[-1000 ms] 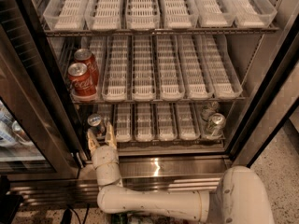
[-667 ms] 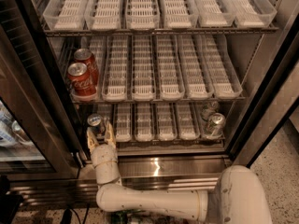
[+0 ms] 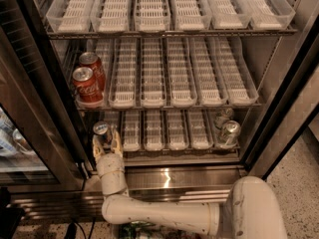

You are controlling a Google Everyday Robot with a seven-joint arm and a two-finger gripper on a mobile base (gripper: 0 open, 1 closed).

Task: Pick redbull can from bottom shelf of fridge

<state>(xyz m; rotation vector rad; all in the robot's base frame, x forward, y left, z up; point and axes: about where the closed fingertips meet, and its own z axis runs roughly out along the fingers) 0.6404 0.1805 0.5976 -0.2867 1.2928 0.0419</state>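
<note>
Hand [image 3: 107, 140] about level at redbull can [image 3: 101, 129]

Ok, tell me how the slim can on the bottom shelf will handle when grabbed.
Redbull can, by the gripper at left: tall and narrow, so probably tips easily. Smooth metal, likely slippery. Round, so may roll if toppled.

Two red Coke cans [image 3: 87, 86] stand upright at the left end of the middle rack [image 3: 174, 106], one just behind the other. The other white trays [image 3: 180, 76] of this rack carry nothing. Below it, at the right, two crinkly silver cans [image 3: 230, 132] stand close together. The pincer [image 3: 107, 141] is below it at the left, well apart from them. The floor [image 3: 299, 188] is speckled.
</note>
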